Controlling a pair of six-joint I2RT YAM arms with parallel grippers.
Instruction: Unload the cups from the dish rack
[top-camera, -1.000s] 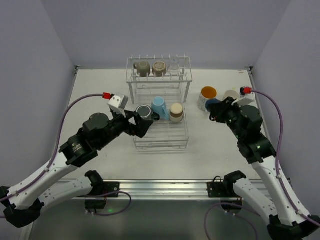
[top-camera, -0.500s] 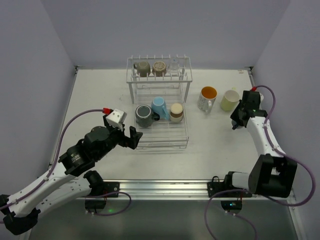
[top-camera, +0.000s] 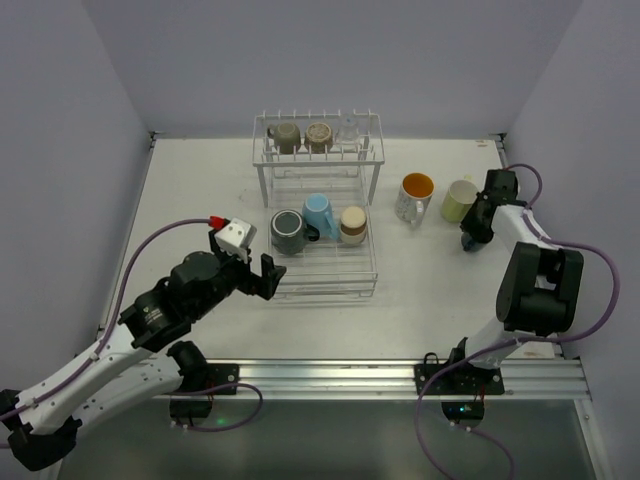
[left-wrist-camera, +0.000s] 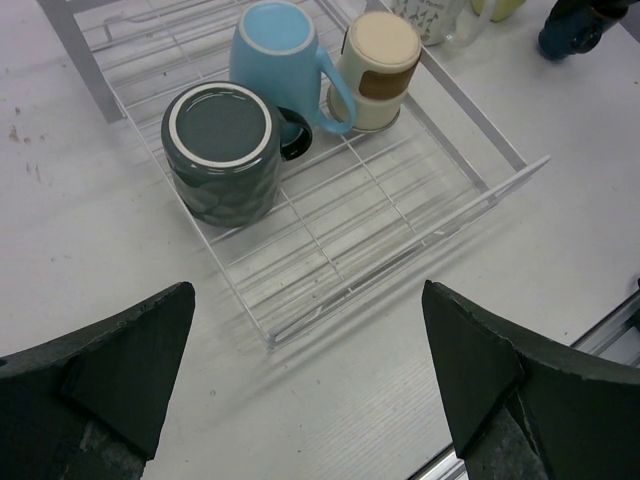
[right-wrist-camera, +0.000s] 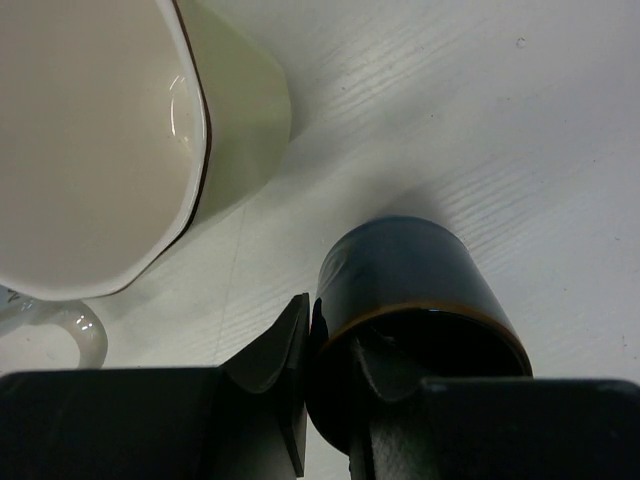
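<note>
Left claw (top-camera: 262, 272) hangs low and left of centre in the top view, fingers spread wide with nothing between them. It sits just off the near-left corner of the dish rack (top-camera: 322, 292). From its own wrist camera the two dark fingers (left-wrist-camera: 120, 370) frame the bottom corners, and the lower basket runs up and away between them.

Three cups stand in that basket, all bottom-up. The dark green cup (left-wrist-camera: 222, 150) is nearest the claw, the light blue cup (left-wrist-camera: 278, 55) is behind it with its handle looping to the right, and the tan cup (left-wrist-camera: 377, 65) with a brown band is just beside that handle.

Up on the narrow top shelf there are three more in a row. The olive cup (top-camera: 285, 136) is on the left, the brown cup (top-camera: 318, 134) in the middle and the clear glass (top-camera: 348, 128) on the right.

Over on the right of the table (top-camera: 200, 190), the white cup with the orange inside (top-camera: 415, 193) and the pale yellow-green cup (top-camera: 458, 199) stand out of the rack, near each other.

Right claw (right-wrist-camera: 335, 335) is clamped on the wall of a dark blue cup (right-wrist-camera: 400, 265), one finger inside the mouth and one outside. The dark blue cup is just beside the pale yellow-green one. Whether it rests on the table I cannot tell.
</note>
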